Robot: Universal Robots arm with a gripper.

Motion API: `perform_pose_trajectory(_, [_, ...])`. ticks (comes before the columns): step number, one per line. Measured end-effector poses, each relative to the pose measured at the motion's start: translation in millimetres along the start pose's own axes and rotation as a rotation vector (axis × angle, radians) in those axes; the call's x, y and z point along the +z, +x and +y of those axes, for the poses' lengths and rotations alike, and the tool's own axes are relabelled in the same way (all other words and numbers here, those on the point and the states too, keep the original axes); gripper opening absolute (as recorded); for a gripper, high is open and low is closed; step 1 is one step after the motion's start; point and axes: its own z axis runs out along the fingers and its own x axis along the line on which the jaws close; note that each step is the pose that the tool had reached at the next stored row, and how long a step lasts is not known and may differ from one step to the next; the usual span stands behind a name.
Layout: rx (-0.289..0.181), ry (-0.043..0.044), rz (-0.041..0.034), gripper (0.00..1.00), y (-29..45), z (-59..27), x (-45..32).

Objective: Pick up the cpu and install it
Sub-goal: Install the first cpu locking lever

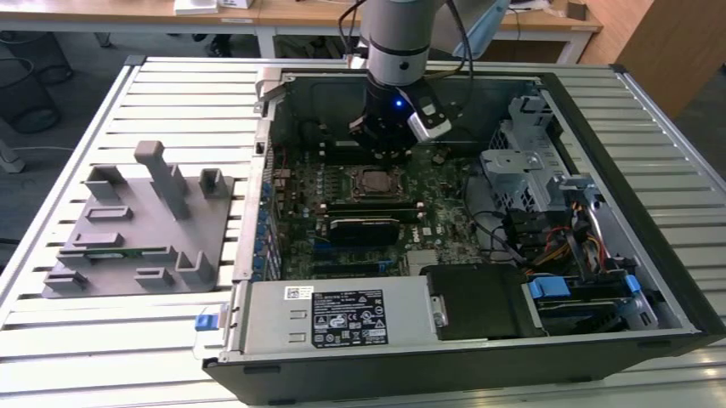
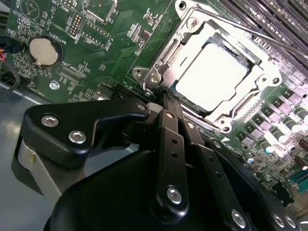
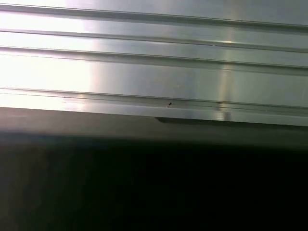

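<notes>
Cpu point(image 2: 211, 77) already sits in the mobo socket point(image 2: 262, 62), metal frame around it; placing looks done. Hand point(image 2: 166, 98) is just beside the socket w/ fingers closed together, gripping nothing.

lab/workshop | slatted aluminium bench point(image 1: 102, 357) | opened computer case point(image 1: 590, 340) | office desks point(image 1: 284, 13)
</notes>
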Motion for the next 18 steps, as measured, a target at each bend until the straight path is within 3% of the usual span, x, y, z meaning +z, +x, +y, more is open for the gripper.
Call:
perform_pose_trajectory(4, [0.000,-0.0010,0.0014,0.11,0.0,-0.4,1.4])
perform_pose_trajectory(6, [0.000,-0.0174,0.0021,0.11,0.4,-1.1,0.7])
perform_pose_trajectory(9, [0.000,-0.0521,0.0024,0.11,0.7,-1.8,-0.3])
perform_pose_trajectory(11, [0.001,-0.0647,-0.0016,0.11,-0.5,0.1,-0.5])
perform_pose_trajectory(18, [0.001,-0.0638,-0.0014,0.11,-0.6,0.0,-8.7])
